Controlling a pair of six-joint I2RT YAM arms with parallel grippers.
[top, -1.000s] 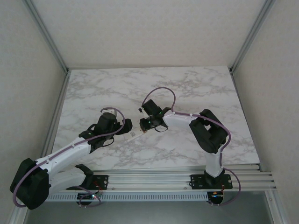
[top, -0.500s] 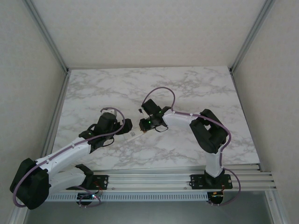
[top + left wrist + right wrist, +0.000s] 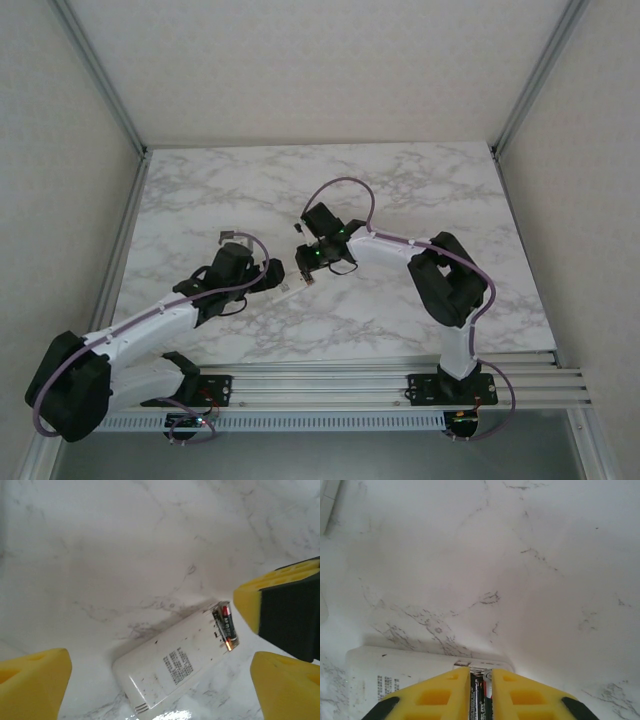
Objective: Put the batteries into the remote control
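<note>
White remote (image 3: 175, 667) lying back-up on marble table (image 3: 100, 540), framed by the wide-spread left gripper (image 3: 160, 680), one battery (image 3: 225, 626) seated crosswise in its open end, right gripper (image 3: 481, 672) nearly closed right at that battery, contact unclear, printed label and battery lettering too small to read

The remote control (image 3: 170, 667) is a slim white slab lying flat on the counter (image 3: 100, 555), back side up with a block of small printed text showing. It sits at a slant a little left of the counter's middle, in its nearer half. Its battery bay, at the end turned toward the counter's far right, is uncovered, and one battery (image 3: 226, 626), a thin black cylinder with a red band and a copper-coloured tip, lies in it along that end's edge, crosswise to the remote's length.
</note>
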